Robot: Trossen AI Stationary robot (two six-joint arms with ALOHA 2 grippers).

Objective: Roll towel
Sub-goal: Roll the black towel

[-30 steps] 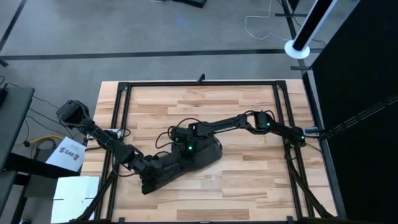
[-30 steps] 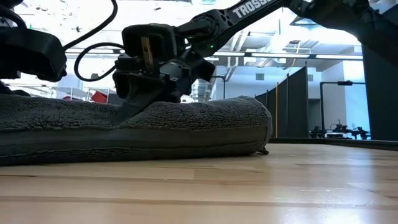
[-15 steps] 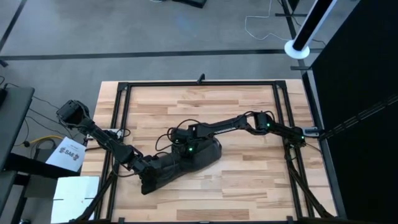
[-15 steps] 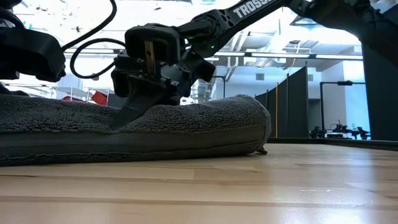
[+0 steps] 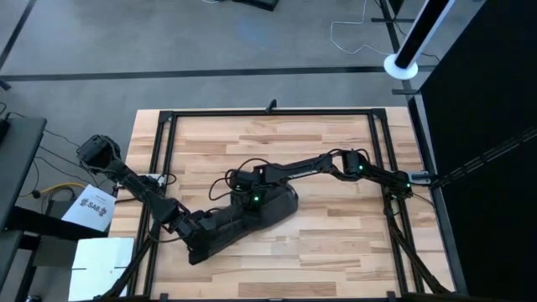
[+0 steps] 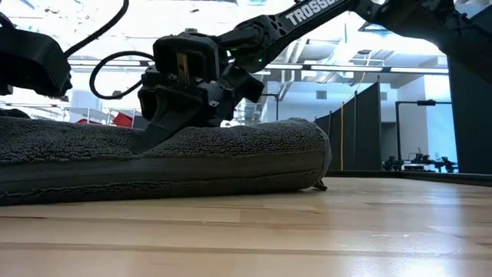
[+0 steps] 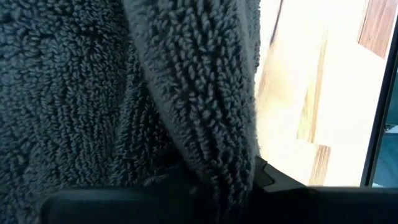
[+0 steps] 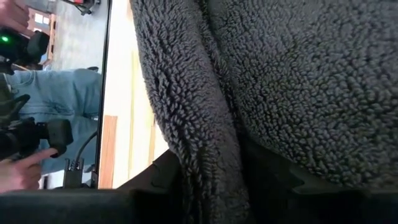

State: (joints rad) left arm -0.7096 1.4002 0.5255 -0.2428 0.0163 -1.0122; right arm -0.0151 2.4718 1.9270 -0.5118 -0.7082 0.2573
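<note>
Overhead, the towel [image 5: 243, 216] lies bunched near the table [image 5: 336, 243] centre, the left gripper [image 5: 195, 239] clenched on its near-left end. Level with the table, the right gripper [image 6: 165, 123] presses the towel's top; whether it grips cannot be told. Only the right wrist view shows a person [image 8: 56, 106] beyond the towel.
</note>
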